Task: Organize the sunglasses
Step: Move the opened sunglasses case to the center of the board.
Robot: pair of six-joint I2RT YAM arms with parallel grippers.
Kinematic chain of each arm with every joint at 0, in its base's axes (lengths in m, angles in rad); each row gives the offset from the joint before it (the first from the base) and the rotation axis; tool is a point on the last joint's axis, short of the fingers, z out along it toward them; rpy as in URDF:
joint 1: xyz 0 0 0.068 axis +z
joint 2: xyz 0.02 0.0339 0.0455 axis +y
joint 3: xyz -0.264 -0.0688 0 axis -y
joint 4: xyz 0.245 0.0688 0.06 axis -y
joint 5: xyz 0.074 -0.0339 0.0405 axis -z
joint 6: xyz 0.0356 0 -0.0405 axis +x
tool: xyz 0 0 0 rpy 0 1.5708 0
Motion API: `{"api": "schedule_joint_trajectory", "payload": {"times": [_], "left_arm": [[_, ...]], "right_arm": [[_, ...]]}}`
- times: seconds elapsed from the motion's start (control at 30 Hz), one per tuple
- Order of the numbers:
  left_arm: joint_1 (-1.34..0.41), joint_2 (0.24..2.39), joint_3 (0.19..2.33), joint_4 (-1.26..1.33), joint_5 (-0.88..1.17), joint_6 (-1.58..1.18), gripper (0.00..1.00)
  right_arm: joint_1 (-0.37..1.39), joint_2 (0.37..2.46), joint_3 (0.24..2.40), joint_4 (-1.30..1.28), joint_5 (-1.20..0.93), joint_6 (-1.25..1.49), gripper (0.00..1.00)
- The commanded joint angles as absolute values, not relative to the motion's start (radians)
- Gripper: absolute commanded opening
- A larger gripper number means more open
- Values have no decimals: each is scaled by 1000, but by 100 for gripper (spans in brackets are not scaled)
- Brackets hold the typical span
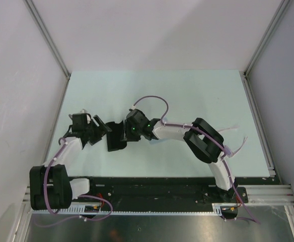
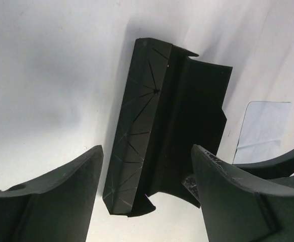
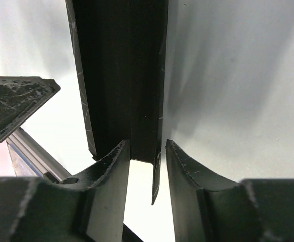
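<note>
The black oblong case [image 1: 116,137] lies on the pale table between my two grippers. In the left wrist view the case [image 2: 147,136] is folded open, with its flap spread to the right. My left gripper [image 1: 98,128] is open, and its fingers stand wide apart at the case's near end [image 2: 147,151]. My right gripper [image 1: 127,132] is open only narrowly [image 3: 147,146]. Its fingers straddle the thin flap edge at the end of the case [image 3: 122,75], with small gaps showing. The pink sunglasses show in part at the table's right side, beside my right arm.
A light blue square cloth [image 2: 263,131] lies flat on the table just beyond the case's right side. A finger of the other gripper [image 3: 16,101] shows left of the case. The metal frame rail [image 1: 258,108] runs along the table's right edge.
</note>
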State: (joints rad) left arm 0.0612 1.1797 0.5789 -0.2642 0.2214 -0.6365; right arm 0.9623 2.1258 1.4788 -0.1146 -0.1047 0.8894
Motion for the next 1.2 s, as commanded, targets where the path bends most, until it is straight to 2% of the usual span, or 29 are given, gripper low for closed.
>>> {"api": "schedule_joint_trajectory", "payload": {"times": [0.0,0.1,0.23,0.37,0.5,0.8,1.0,1.17], "left_arm": [[29,1201,574,-250,164,-649,73],[18,1241,587,-250,135,-627,70],[9,1290,610,-253,114,-600,69],[9,1364,672,-258,118,-526,62],[9,1399,712,-264,121,-492,47],[-26,1453,752,-287,133,-451,32],[-35,1526,862,-327,136,-313,28],[-43,1598,986,-376,167,-91,27]], "right_arm": [[965,2089,1476,-95,-81,879,43],[959,2063,1476,-109,-58,861,52],[934,2010,1474,-121,-34,828,57],[908,1939,1473,-152,0,781,57],[881,1867,1460,-196,72,724,57],[773,1691,1318,-227,72,657,55],[707,1603,1238,-221,52,641,55],[658,1575,1190,-225,25,618,55]]}}
